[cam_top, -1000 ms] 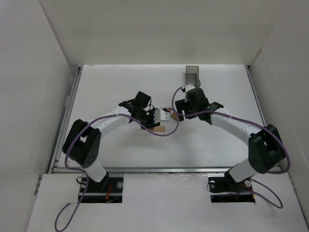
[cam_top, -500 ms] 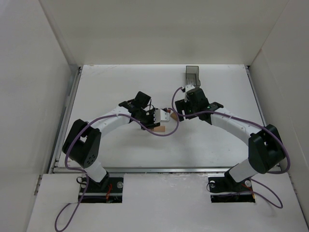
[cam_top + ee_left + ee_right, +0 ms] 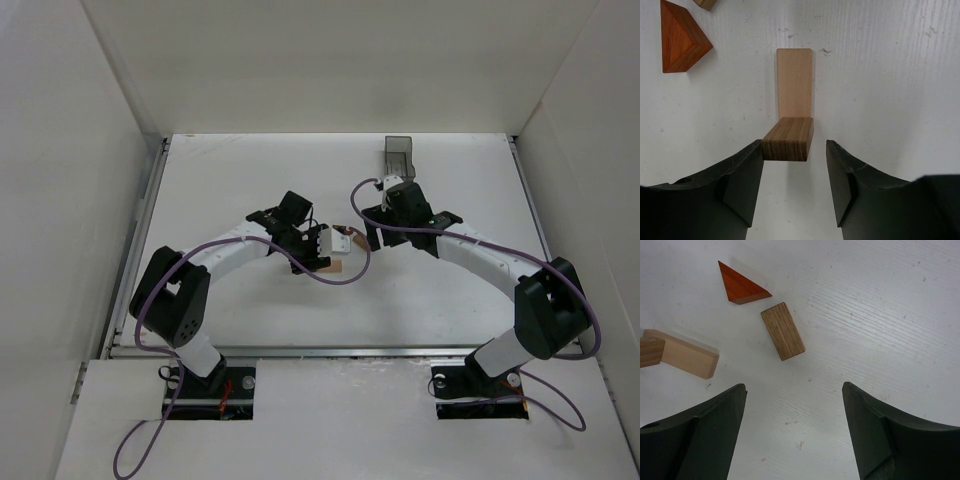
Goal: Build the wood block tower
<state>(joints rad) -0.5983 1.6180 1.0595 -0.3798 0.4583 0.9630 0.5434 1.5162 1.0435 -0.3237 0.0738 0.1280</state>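
Note:
In the left wrist view a pale tan block (image 3: 795,82) lies flat on the white table. A darker striped wooden block (image 3: 788,139) sits at its near end, between the fingers of my left gripper (image 3: 794,150). It touches the left finger and a gap separates it from the right finger, so the gripper is open. An orange triangular block (image 3: 682,37) lies at the top left. My right gripper (image 3: 794,386) is open and empty above bare table. Beyond it lie the orange triangle (image 3: 742,286), a tan block (image 3: 783,331) and the pale block (image 3: 682,354).
A dark grey translucent bin (image 3: 400,155) stands at the back of the table behind the right arm. White walls enclose the table on three sides. Both grippers (image 3: 322,245) (image 3: 372,235) are close together at mid table, with the blocks between them.
My left gripper has stayed almost in place. The right gripper has not moved. The blocks lie where they were.

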